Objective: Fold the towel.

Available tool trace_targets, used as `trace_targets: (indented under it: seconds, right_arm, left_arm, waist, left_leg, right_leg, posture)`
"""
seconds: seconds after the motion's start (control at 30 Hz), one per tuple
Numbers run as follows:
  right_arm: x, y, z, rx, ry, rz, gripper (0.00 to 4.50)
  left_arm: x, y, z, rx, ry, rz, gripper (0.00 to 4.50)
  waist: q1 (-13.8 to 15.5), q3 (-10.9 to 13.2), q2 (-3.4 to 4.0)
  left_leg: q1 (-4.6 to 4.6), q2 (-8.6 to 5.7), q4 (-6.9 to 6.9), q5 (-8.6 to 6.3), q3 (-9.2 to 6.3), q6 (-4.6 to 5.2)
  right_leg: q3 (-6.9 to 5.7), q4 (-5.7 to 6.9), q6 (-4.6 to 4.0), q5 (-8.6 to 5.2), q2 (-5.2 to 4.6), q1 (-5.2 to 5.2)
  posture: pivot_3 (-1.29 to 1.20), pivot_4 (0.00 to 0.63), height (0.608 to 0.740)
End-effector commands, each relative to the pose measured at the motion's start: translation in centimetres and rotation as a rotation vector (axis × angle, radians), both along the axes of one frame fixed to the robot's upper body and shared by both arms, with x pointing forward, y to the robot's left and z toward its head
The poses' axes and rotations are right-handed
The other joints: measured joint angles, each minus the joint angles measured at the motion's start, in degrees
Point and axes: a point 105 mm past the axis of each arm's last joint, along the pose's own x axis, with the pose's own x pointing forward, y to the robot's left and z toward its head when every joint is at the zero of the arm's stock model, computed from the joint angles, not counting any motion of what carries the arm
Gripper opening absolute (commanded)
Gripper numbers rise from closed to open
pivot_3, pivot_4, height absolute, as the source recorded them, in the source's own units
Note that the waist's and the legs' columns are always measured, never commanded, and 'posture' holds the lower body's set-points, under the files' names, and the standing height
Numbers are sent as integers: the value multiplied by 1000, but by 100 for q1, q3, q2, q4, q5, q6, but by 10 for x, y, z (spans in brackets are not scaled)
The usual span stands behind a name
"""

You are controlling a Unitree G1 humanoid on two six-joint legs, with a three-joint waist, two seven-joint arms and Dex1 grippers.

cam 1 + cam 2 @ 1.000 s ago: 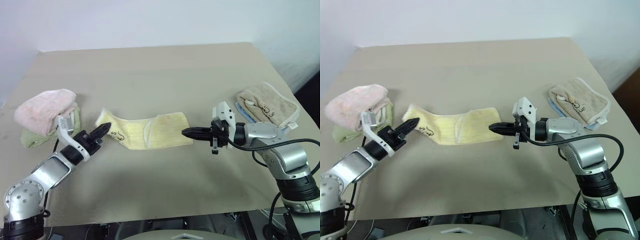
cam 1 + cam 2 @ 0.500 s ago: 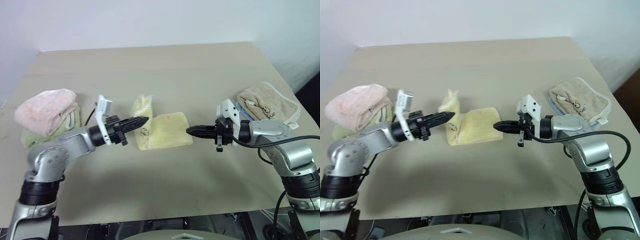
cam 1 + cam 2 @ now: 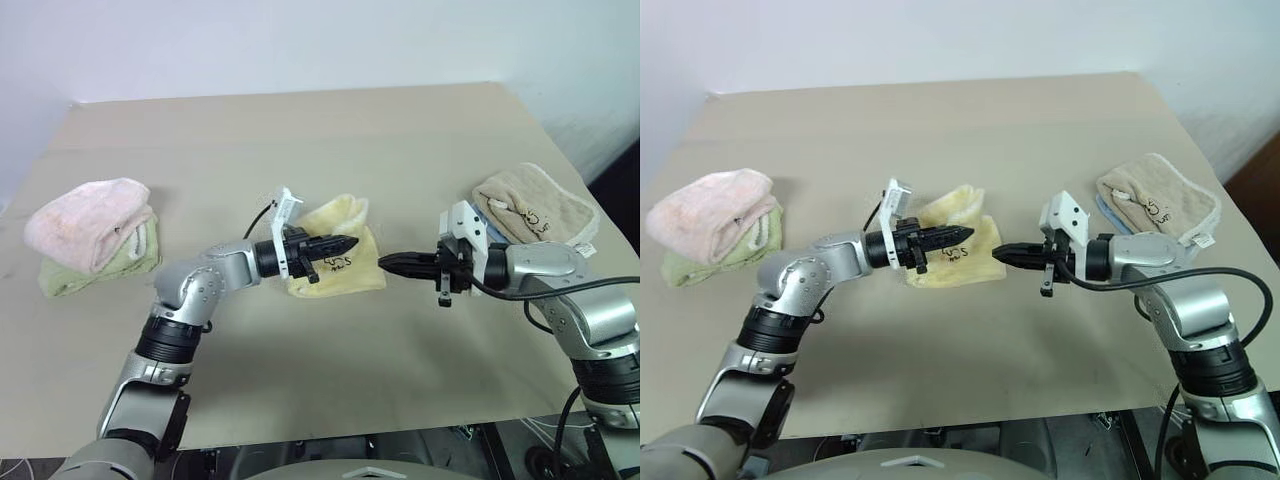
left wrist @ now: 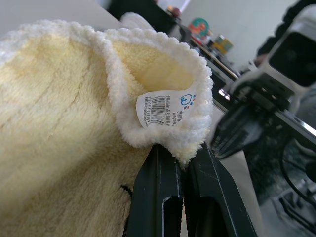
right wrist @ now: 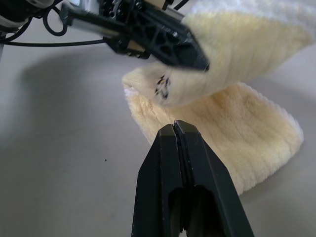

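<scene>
At the frame centre the left gripper [image 3: 345, 243] pinches only the yellow towel [image 3: 345, 272]'s piped edge, so it may slip and unfold; the right gripper [image 3: 388, 263], pressed together, holds nothing.

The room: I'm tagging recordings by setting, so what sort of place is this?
Probably a robot lab or test room, not a home: a bare tan table against a plain white wall, with folded towels staged on both sides, the pink towel and the beige towel.
</scene>
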Motion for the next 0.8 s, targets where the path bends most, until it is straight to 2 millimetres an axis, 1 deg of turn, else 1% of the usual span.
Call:
trace_targets:
  seconds: [0.03, 0.13, 0.23, 0.27, 0.37, 0.4, 0.57, 0.63, 0.7, 0.73, 0.8]
  right_arm:
    - [-4, 1, 14, 11, -54, 7, 0]
    - [-4, 1, 13, 13, -55, 1, 0]
    - [-5, 1, 13, 14, -54, 0, 0]
    - [-5, 2, 13, 15, -54, 1, 0]
    - [-4, 2, 13, 16, -55, 2, 0]
    - [-4, 2, 13, 17, -55, 3, 0]
    - [-3, 1, 14, 15, -56, 9, 0]
    - [-4, -2, 14, 10, -53, 12, 0]
    - [-3, -5, 14, 2, -50, 11, 0]
    - [-3, -7, 14, -2, -49, 10, 0]
    - [-1, -12, 14, -12, -51, 1, 0]
  left_arm:
    - [-8, -4, 0, 35, -44, -60, 151]
    - [-12, -1, -9, 85, -46, -81, 151]
    - [-10, 4, -14, 127, -72, -73, 151]
    - [-10, 5, -14, 133, -76, -70, 325]
    - [-7, 4, -9, 117, -99, -61, 928]
    - [-7, 4, -5, 102, -101, -63, 1362]
    - [-7, 5, 12, 43, -104, -58, 3024]
    - [-8, 9, 20, 22, -105, -57, 3634]
    - [-8, 16, 29, 3, -120, -48, 4353]
    - [-8, 19, 32, -2, -130, -44, 4458]
    - [-10, 31, 34, 7, -174, -36, 4458]
  waist:
    - [1, 0, 0]
    - [-1, 0, 0]
    - [3, 0, 0]
    - [3, 0, 0]
    - [10, 0, 0]
    - [9, 0, 0]
    - [1, 0, 0]
    - [-4, 0, 0]
    - [1, 0, 0]
    - [0, 0, 0]
    - [-2, 0, 0]
  left_leg:
    - [0, 0, 1, 0, 0, 0]
    - [0, 0, 3, 0, 1, 0]
    - [0, 0, 3, 0, -1, 0]
    - [0, 0, 3, 0, -1, 0]
    - [0, 0, 5, 0, -1, 0]
    - [0, -1, 5, 0, -1, 0]
    - [0, 0, 5, 0, -3, 1]
    - [0, 0, 5, 0, -3, 1]
    - [0, 0, 6, 0, -3, 2]
    - [0, 0, 7, 0, -3, 2]
    - [0, 0, 7, 0, -3, 2]
  right_leg:
    - [0, 0, 0, 0, 0, 0]
    - [0, 0, 0, 0, -1, 2]
    - [0, 0, -1, 0, -1, 2]
    - [0, 0, -1, 0, -1, 2]
    - [0, -1, 0, 0, -2, 3]
    - [-1, -1, 0, 0, -2, 4]
    - [-2, 0, 0, 0, -1, 3]
    - [-2, 1, 1, 0, 0, 2]
    - [-3, 2, 1, 0, 1, 2]
    - [-4, 2, 1, 0, 1, 3]
    - [-4, 2, 1, 1, 1, 3]
  posture:
    - [0, 150, 728]
    - [0, 150, 728]
    - [0, 150, 728]
    - [0, 150, 728]
    - [0, 150, 728]
    - [0, 150, 728]
    - [0, 150, 728]
    - [0, 150, 728]
    - [0, 150, 728]
    - [0, 150, 728]
    - [0, 150, 728]
